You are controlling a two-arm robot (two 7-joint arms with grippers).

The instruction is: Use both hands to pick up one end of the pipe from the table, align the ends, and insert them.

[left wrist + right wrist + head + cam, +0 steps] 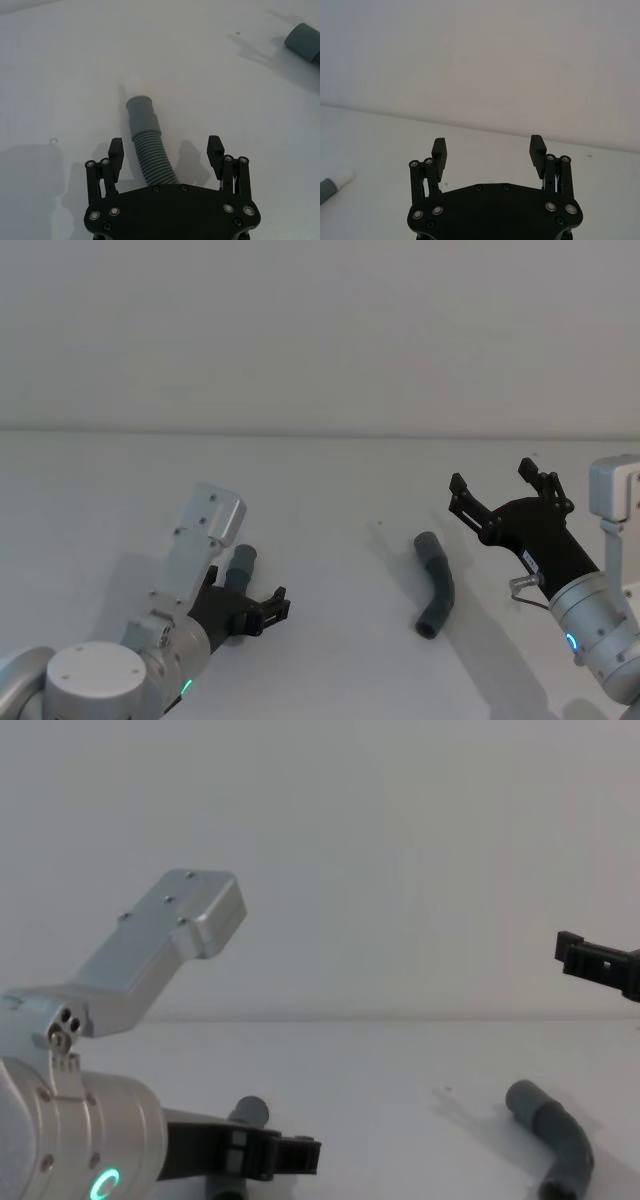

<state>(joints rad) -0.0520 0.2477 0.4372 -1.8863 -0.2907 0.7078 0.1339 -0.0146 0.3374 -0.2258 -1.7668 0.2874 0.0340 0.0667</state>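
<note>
- Left claw (165, 149): low at near left of the bench (330, 480), fingers spread wide, straddling the ribbed length of the pipe (152, 162) without touching it. Nothing gripped.
- Cuff (142, 116) with white tube tip (137, 83): flat on the bench just ahead of that claw, pointing toward the far side.
- Right claw (492, 480): raised over the right side, spread wide, empty, above and to the far right of its target.
- Curved hose section (436, 585): lying right of centre, well apart from the tipped end. What looks like the socket cuff (428, 544) at its far end, other end open toward the near edge.
- Risk: left grip landing on ribs behind the cuff. Flexible hose likely to droop or swing, leaving the tip wandering at alignment.
- Risk: pipe not centred between the left fingers. On closing, probably shoved or rolled sideways by one finger before being clamped.
- Risk: right claw descending too deep or off line. Fingertips striking the bench, or nudging the short section, which is light and likely to spin away.
- Risk: bend in that section. Socket axis off from the tip if held far from the cuff, giving a jammed or buckled insertion.
- Risk: white tip close in shade to the bench. Overlap hard to judge.
</note>
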